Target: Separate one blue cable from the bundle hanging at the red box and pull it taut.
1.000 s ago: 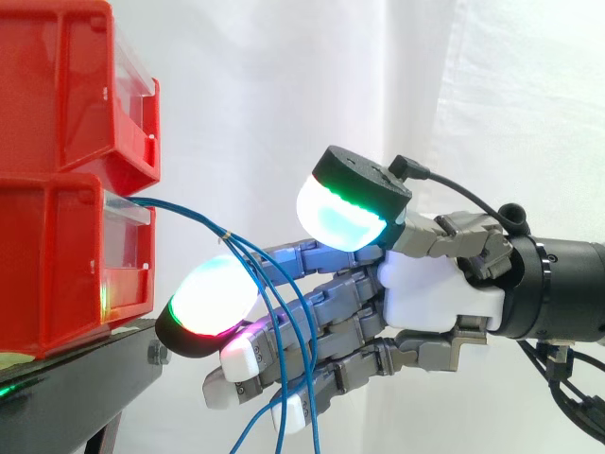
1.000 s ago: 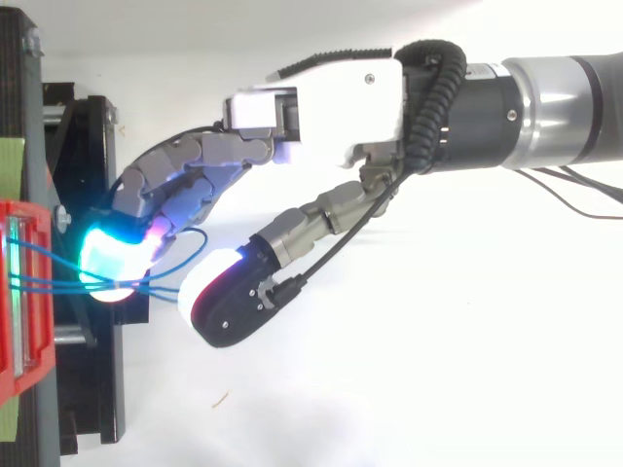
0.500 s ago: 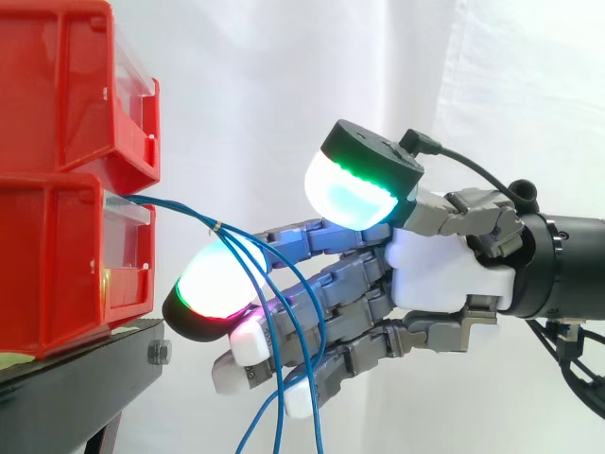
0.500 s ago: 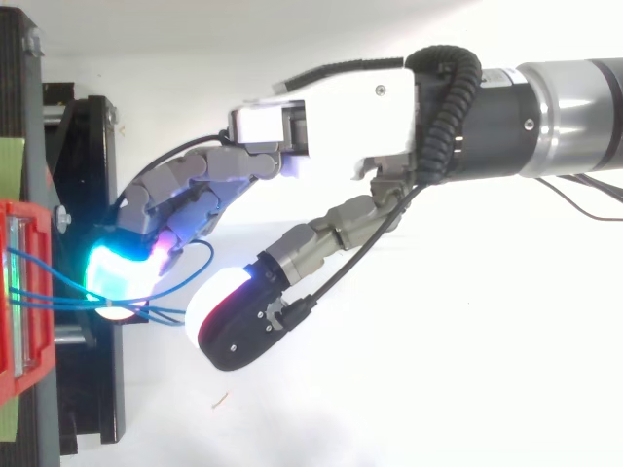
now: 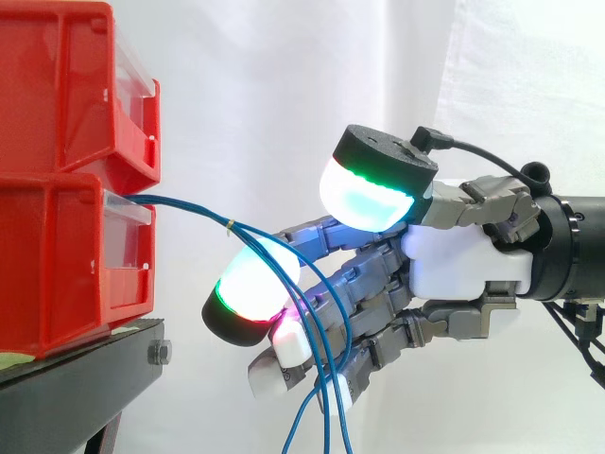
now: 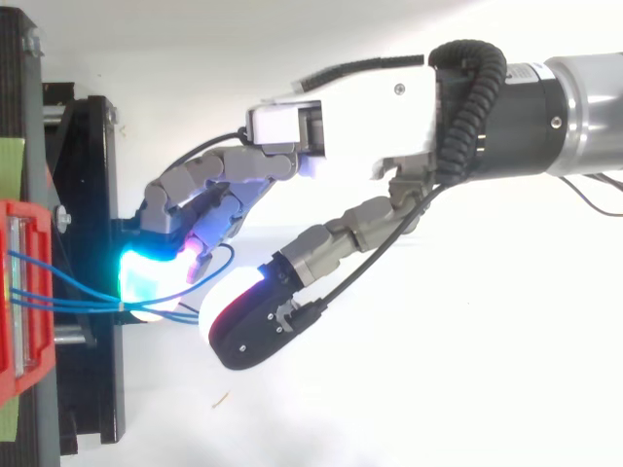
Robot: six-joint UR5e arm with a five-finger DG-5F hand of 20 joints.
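Where they leave the lower red bin [image 5: 57,265], the blue cables [image 5: 189,207] run out as one bundle, bound by a small tie [image 5: 230,225], then fan apart and droop across my hand [image 5: 454,270]. Hand: spread, fingers [image 5: 378,276] loosely bent, strands threaded among them, thumb pad [image 5: 364,200] held clear above, nothing pinched. Bin: stacked under an upper red bin [image 5: 57,85], on a black stand [image 5: 76,388]. Behind: white curtain [image 5: 284,95].

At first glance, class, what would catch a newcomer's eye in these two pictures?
The hand at the right, its glowing pads white, green and magenta, reaches among the blue cables. Those cables fan out from the stacked red bins at the left and hang down across its fingers.
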